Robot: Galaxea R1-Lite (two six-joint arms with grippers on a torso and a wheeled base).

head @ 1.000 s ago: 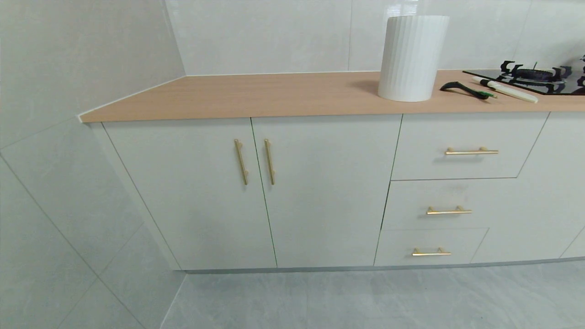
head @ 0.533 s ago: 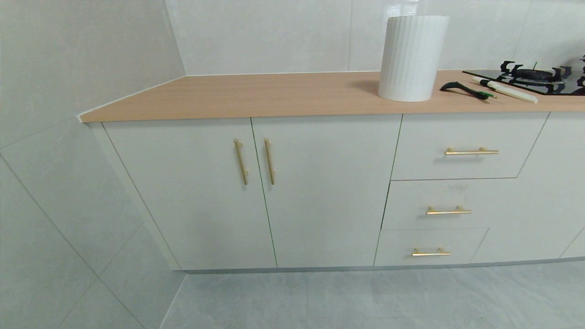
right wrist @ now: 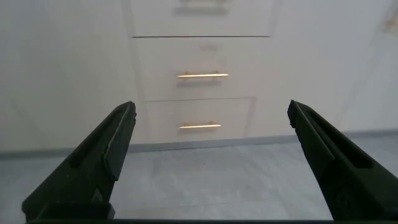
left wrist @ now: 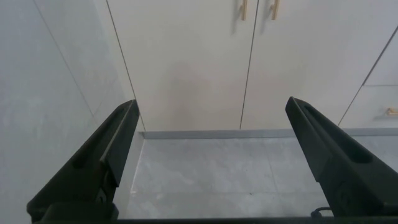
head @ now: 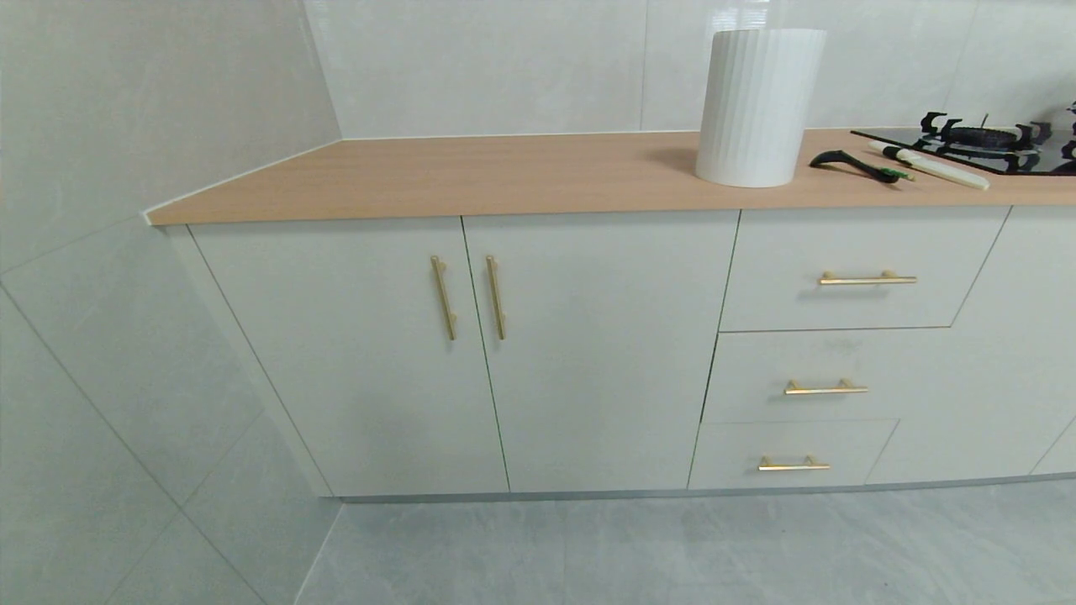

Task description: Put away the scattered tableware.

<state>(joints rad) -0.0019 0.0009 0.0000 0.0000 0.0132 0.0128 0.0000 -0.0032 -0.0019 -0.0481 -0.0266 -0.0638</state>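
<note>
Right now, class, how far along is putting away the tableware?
Done: nothing; the black utensil and white utensil lie on the countertop beside the ribbed container. In hand: nothing; left pincer and right pincer are open and empty. Left: storing both utensils.

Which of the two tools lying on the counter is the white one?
The long straight tool nearer the stove. The other tool, beside the tall white jar, is dark and curved.
</note>
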